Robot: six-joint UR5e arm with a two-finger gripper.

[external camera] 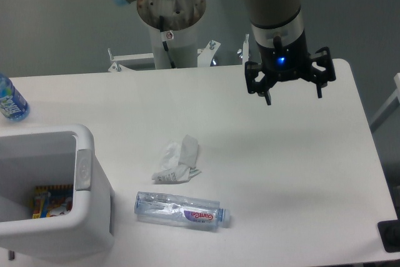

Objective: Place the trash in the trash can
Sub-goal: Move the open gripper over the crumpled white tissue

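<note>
A crumpled white paper wad (177, 161) lies on the white table near its middle. Just in front of it a clear crinkled plastic bottle (181, 209) with a purple-and-white label lies on its side. The white trash can (94, 217) stands at the front left, with colourful items showing inside it. My gripper (294, 94) hangs above the table's back right part, far from both pieces of trash. Its fingers are spread open and hold nothing.
A blue-labelled bottle (10, 101) stands at the table's left edge behind the trash can. The arm's base column (170, 23) rises behind the table's back edge. A dark object (392, 236) sits off the front right corner.
</note>
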